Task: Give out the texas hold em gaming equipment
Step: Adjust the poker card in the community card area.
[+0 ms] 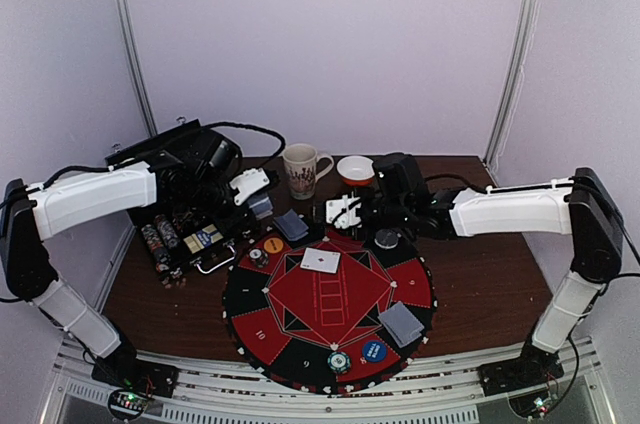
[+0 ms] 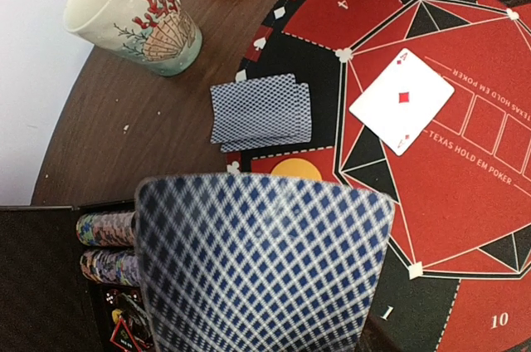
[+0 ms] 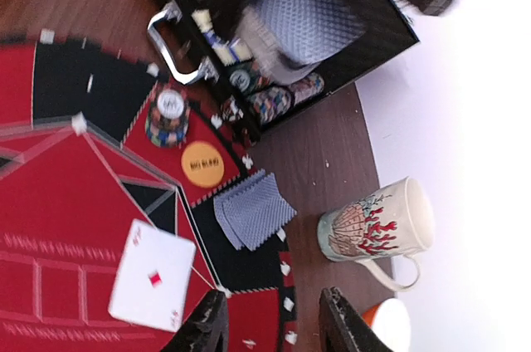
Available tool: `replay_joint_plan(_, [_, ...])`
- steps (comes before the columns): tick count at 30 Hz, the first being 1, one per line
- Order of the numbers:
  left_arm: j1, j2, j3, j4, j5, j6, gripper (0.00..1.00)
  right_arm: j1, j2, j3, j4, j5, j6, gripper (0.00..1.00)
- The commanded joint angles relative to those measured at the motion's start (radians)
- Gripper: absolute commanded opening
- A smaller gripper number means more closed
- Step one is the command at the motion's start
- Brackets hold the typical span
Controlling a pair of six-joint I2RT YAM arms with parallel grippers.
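While the left gripper (image 1: pixel 259 202) is clamped on a blue-backed playing card (image 2: pixel 257 261), one or several I cannot tell, beside the black case (image 1: pixel 188 140), the right gripper (image 3: pixel 270 329) hangs by the felt mat's (image 1: pixel 300 352) far edge, fingers parted and empty. Near it lie two face-down cards (image 3: pixel 253 208) and an orange disc (image 3: pixel 202 163). An ace of diamonds (image 3: pixel 153 273) lies face-up on the red centre.
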Motion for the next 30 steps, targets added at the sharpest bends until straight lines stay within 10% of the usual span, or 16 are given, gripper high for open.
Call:
replay_joint_plan(1, [0.020, -0.012, 0.006, 0.052, -0.009, -0.014, 0.45, 0.015, 0.003, -0.026, 0.082, -0.122, 0.744, 0.38])
replay_joint_plan(15, [0.042, 0.013, 0.025, 0.046, -0.005, -0.026, 0.45, 0.100, 0.279, 0.115, -0.182, -0.049, 1.041, 0.02])
replay_joint_plan(30, [0.045, 0.016, 0.024, 0.046, -0.004, -0.022, 0.45, 0.052, 0.328, 0.160, -0.344, 0.145, 1.049, 0.00])
